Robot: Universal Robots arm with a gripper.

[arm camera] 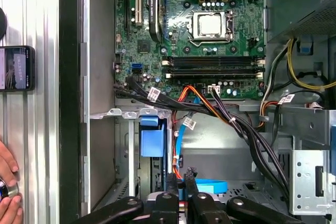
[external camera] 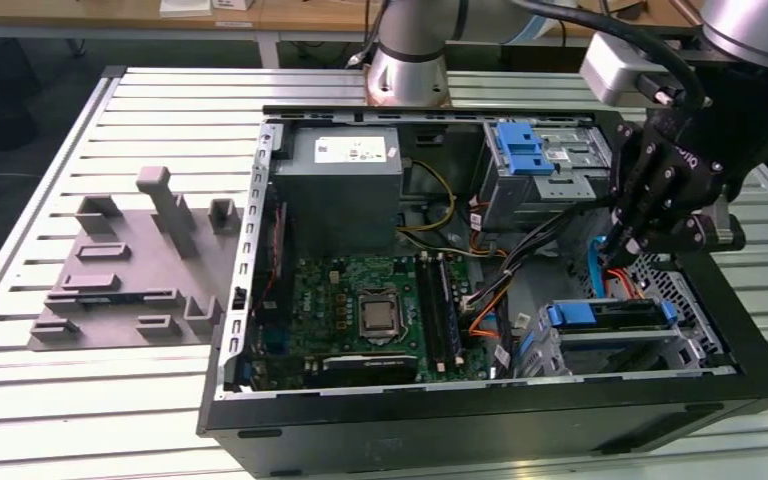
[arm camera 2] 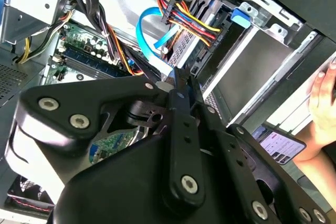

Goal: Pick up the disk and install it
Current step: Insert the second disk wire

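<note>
Inside the open computer case (external camera: pixel 491 400), the gripper (external camera: pixel 628 245) hung low at the exterior view's right, over the gap between the upper drive cage (external camera: pixel 544 165) and the lower bay; its black linkages (arm camera 2: pixel 173 145) crowded the near part of the second wrist view, and the two fingertips (arm camera: pixel 181 179) stood almost together in the first wrist view, with nothing seen clamped between them; whether they were fully closed I could not tell. The disk (external camera: pixel 611 318) sat in the lower bay at the near right of the case in the exterior view, its blue carrier end (arm camera: pixel 152 140) facing up in the first wrist view, just beside the gripper's tips but apart from them. A light-blue data cable (arm camera 2: pixel 149 32) curved beside a bundle of red, yellow and orange wires (arm camera 2: pixel 191 17); the motherboard (arm camera: pixel 199 30) with its processor in its socket (external camera: pixel 379 312) lay at the left half of the case; the grey power-supply box (external camera: pixel 341 190) stood at the far left corner. A grey fixture plate (external camera: pixel 131 265) lay on the slatted table (external camera: pixel 37 420) at the exterior view's left; a person's hand (arm camera: pixel 8 192) and a phone (arm camera: pixel 16 68) rested outside the case wall.
</note>
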